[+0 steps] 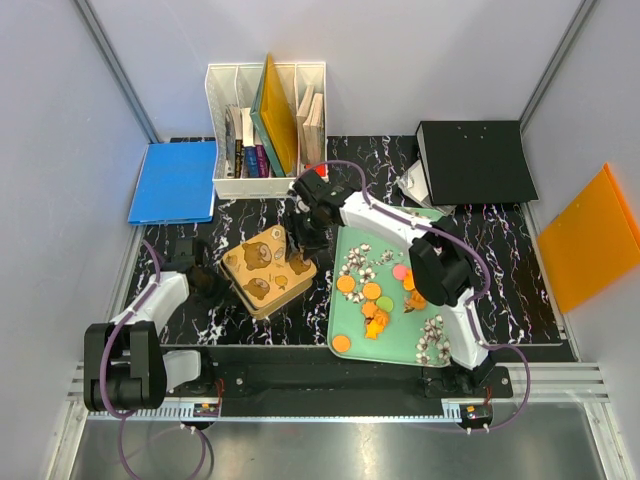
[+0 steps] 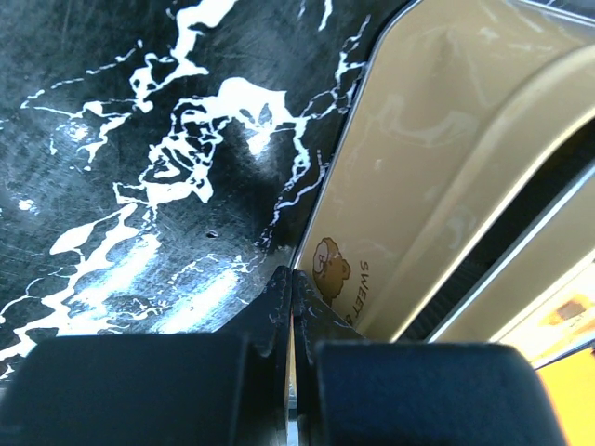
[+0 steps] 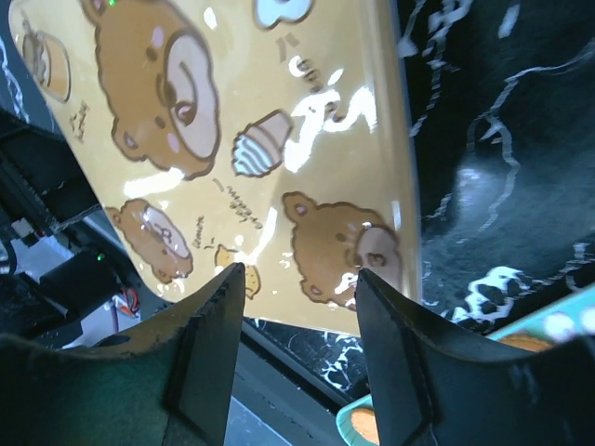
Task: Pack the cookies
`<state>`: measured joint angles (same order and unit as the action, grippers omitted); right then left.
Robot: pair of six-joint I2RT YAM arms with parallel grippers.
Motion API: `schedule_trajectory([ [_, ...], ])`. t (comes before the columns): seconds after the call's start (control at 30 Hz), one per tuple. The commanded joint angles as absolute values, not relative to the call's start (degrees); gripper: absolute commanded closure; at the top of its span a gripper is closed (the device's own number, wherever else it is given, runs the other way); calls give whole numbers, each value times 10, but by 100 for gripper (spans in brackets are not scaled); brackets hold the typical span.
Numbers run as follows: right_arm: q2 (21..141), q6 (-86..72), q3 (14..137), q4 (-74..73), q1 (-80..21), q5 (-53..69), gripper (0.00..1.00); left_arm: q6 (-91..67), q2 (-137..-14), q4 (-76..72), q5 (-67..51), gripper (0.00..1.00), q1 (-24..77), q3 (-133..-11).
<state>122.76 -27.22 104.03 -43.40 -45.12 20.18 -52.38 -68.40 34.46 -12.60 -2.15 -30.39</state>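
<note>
Orange cookies (image 1: 371,291) lie flat on tray (image 1: 352,316); left gripper (image 2: 291,276) together, right gripper (image 3: 299,275) apart.

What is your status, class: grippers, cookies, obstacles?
Left gripper shut beside tin. Right gripper open over tin. Cookies on tray, unpacked. Lid on tin.

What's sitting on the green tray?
Little round cookies, mostly orange, with a pink and a green one. The right arm hangs over part of the tray, so whatever lies beneath it is hidden.
</note>
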Motion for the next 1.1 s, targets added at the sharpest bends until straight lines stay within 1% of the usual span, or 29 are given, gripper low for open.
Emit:
schedule_trajectory([
  [0.0,1171,-272,1071,-430,-404,162,42,-516,-672,342,-122,100,-20,-329],
  [0.07,1165,-273,1066,-431,-386,156,44,-512,-671,347,-119,100,-20,-328],
  [0.17,1167,-265,1058,-434,-353,143,51,-504,-664,357,-110,100,-23,-323],
  [0.3,1193,-244,1054,-439,-339,131,76,-498,-651,360,-103,100,-29,-305],
  [0.33,1200,-240,1056,-442,-338,133,89,-498,-649,359,-103,100,-30,-296],
  [0.4,1219,-238,1053,-441,-339,153,100,-500,-643,350,-106,100,-32,-285],
  [0.6,1242,-248,1037,-418,-340,217,100,-533,-608,284,-161,100,-40,-219],
  [0.77,1249,-252,1034,-410,-345,258,100,-565,-606,214,-218,100,-46,-173],
  [1.07,1252,-264,1024,-393,-374,297,100,-587,-598,170,-242,100,-51,-143],
])
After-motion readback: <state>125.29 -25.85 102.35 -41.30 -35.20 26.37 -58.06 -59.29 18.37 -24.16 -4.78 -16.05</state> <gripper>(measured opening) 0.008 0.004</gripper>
